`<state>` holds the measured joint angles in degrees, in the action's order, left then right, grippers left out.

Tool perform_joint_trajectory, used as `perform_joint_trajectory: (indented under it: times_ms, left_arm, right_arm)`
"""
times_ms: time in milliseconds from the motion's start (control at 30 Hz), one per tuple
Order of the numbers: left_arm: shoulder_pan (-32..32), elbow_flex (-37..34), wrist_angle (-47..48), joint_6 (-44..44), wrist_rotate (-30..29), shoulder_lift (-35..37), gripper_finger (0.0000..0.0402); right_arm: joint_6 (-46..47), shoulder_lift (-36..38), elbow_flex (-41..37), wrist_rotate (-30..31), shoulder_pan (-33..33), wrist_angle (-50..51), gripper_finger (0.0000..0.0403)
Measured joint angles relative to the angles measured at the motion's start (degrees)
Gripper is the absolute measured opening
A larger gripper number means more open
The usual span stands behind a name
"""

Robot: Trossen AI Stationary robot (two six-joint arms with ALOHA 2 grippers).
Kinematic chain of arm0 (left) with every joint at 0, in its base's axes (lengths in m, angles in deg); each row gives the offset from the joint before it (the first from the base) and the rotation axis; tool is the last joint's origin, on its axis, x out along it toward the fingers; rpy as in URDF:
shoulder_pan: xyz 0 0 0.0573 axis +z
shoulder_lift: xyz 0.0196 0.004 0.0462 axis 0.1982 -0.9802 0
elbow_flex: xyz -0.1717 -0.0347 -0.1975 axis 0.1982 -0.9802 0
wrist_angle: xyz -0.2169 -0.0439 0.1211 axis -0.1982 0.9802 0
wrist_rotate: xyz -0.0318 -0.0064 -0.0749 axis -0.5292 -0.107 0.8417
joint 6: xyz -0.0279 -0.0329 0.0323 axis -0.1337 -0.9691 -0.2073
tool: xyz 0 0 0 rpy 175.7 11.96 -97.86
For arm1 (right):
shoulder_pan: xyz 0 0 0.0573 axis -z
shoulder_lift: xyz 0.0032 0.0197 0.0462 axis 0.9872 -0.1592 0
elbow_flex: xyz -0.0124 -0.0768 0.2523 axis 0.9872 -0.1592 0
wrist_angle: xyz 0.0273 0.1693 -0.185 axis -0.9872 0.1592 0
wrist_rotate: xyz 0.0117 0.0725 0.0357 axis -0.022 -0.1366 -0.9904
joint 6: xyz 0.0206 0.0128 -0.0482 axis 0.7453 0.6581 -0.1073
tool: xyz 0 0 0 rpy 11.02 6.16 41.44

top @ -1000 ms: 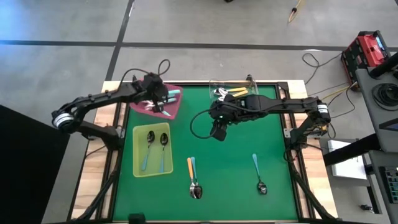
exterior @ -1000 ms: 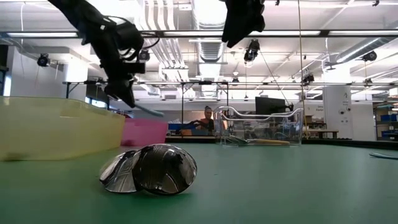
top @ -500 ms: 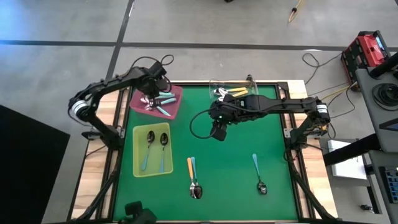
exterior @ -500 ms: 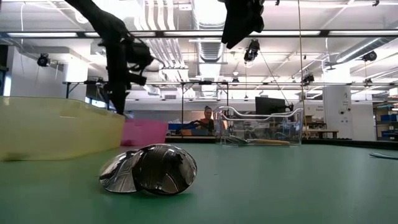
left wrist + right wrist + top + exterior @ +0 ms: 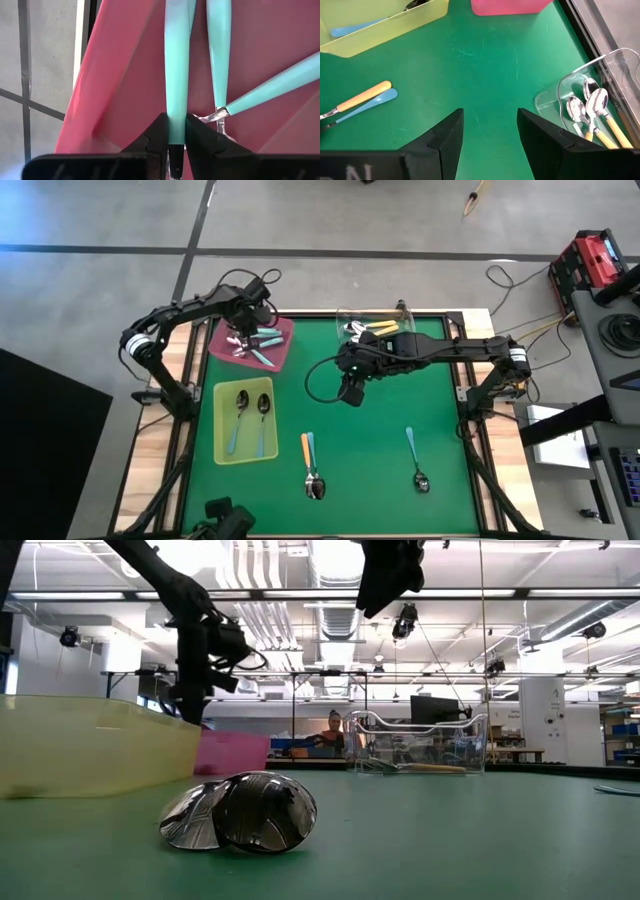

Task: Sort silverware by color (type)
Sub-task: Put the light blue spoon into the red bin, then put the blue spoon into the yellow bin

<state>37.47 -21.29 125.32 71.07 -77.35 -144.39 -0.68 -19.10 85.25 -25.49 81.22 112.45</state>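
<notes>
The left gripper (image 5: 243, 330) is down in the pink rectangular plastic tray (image 5: 284, 354) at the far left corner of the green table mat (image 5: 380, 430), and its wrist view shows its two dark fingers (image 5: 156, 136) nearly together with the slim teal plastic handle of a spoon (image 5: 177, 75) running between them; whether they are pressing on that handle or just flanking it cannot be told. Two more teal handles (image 5: 219, 50) lie beside it on the tray floor, one of them crossing at an angle. Seen from above, the pink tray holds a small cluster of teal-handled spoons (image 5: 262, 340). The right gripper (image 5: 350, 392) hangs above the bare middle of the mat, well clear of any cutlery, its fingers (image 5: 445, 137) partly open with nothing between them. Behind it, at the far edge of the mat, the clear rectangular plastic tray (image 5: 345, 315) holds yellow-handled spoons with shiny metal bowls (image 5: 595, 112). The yellow-green rectangular plastic tray (image 5: 222, 450) sits along the left side of the mat, nearer than the pink one, with two light-blue-handled spoons (image 5: 250, 415) lying side by side in it, bowls toward the far end. Loose on the mat near the front edge lie an orange-handled spoon (image 5: 307, 455) and a light-blue-handled spoon (image 5: 314, 452) touching each other, their bowls overlapping in the low view (image 5: 240, 812). Off to their right, well apart, a single teal-handled spoon (image 5: 414, 455) lies alone.
</notes>
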Motion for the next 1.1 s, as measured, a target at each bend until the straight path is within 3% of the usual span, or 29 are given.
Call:
perform_joint_trajectory:
  times_ms: [667, 1100]
  left_arm:
    - [0.13, 0.0, -1.27, -2.99, 0.0, 0.11, 0.0047]
    - [0.13, 0.0, -2.19, -7.16, -0.02, 0.23, 0.0124]
  right_arm:
    - [0.59, 0.01, 0.0, 0.0, 0.0, -0.2, 0.0176]
    - [0.76, 0.01, 0.0, 0.0, 0.0, -0.24, 0.0176]
